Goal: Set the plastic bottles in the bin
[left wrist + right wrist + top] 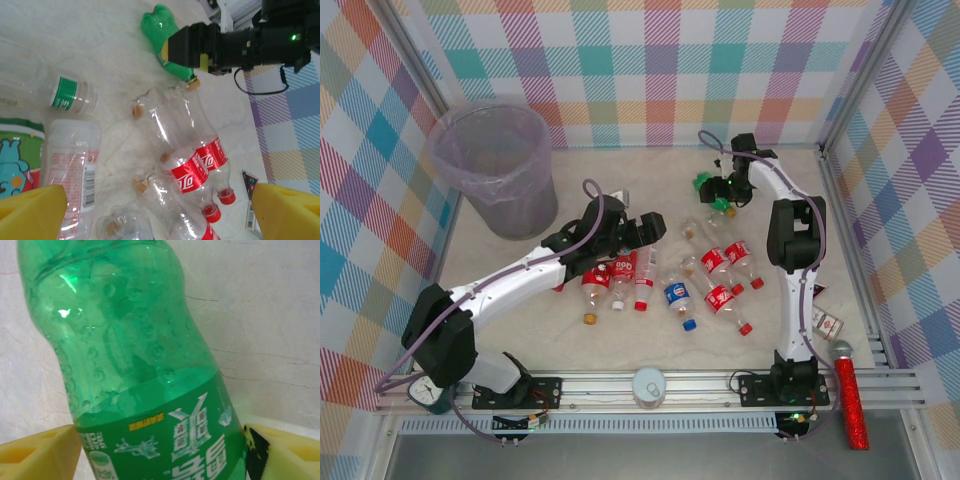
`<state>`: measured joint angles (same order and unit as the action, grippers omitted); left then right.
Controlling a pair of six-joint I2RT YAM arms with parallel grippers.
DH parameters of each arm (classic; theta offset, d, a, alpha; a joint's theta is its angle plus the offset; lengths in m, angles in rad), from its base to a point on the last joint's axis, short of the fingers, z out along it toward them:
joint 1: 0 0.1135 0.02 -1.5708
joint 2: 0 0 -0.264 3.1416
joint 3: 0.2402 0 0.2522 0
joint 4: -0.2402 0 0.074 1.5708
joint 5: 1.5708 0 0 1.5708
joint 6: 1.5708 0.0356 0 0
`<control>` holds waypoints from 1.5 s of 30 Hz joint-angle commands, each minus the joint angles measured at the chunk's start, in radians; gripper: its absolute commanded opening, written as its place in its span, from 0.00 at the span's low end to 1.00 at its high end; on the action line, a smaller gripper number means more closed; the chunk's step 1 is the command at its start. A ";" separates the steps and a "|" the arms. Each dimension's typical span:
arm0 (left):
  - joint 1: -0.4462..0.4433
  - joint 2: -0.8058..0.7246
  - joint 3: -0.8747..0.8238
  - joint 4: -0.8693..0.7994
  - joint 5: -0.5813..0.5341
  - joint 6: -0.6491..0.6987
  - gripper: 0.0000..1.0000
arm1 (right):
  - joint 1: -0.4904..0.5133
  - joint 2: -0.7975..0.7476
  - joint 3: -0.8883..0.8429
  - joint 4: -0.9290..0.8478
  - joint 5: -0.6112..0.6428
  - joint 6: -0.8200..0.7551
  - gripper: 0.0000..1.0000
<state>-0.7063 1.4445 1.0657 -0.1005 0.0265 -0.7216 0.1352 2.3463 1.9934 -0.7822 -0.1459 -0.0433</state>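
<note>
The all-green bottle (135, 365) lies on the white table at the back right, and my right gripper (161, 452) is closing its yellow pads (35, 455) around the green label. From above, the right gripper (724, 188) sits over the green bottle (704, 183). My left gripper (638, 230) hovers open above the scattered plastic bottles; nothing is between its fingers (30, 212). Below it lie red-labelled bottles (192, 172). Red-labelled bottles (716, 262) and a blue-labelled one (677, 294) are spread mid-table. The bin (510, 200) stands at the back left.
A clear bottle with a green band (65, 94) and a crushed white-labelled one (75, 160) lie under the left arm. A red microphone (853, 395), a small packet (830, 322) and a white round lid (648, 387) sit by the front rail. Checkered walls enclose the table.
</note>
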 commanded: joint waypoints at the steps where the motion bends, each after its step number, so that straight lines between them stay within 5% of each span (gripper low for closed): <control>1: 0.030 0.014 0.043 0.042 0.024 -0.036 0.94 | 0.001 -0.002 0.000 -0.006 0.008 -0.026 0.79; 7: 0.047 0.046 0.016 0.159 0.053 -0.120 0.94 | -0.010 -0.068 -0.028 0.035 -0.022 -0.017 0.66; 18: 0.070 0.137 0.080 0.329 0.119 -0.208 0.95 | -0.034 -0.330 -0.099 -0.015 -0.081 -0.010 0.58; 22: 0.077 0.241 0.081 0.632 0.269 -0.310 0.96 | -0.042 -0.525 -0.313 0.033 -0.263 0.053 0.57; 25: 0.068 0.294 0.108 0.706 0.319 -0.348 0.96 | -0.048 -0.650 -0.469 0.073 -0.427 0.103 0.57; 31: 0.048 0.325 0.120 0.700 0.316 -0.340 0.91 | -0.048 -0.837 -0.708 0.183 -0.613 0.214 0.57; 45: -0.008 0.411 0.230 0.554 0.369 -0.295 0.90 | -0.041 -0.982 -0.929 0.315 -0.735 0.287 0.57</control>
<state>-0.7040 1.8297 1.2694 0.4641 0.3618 -1.0103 0.0917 1.3895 1.0866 -0.5419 -0.8200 0.2138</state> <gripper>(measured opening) 0.901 0.571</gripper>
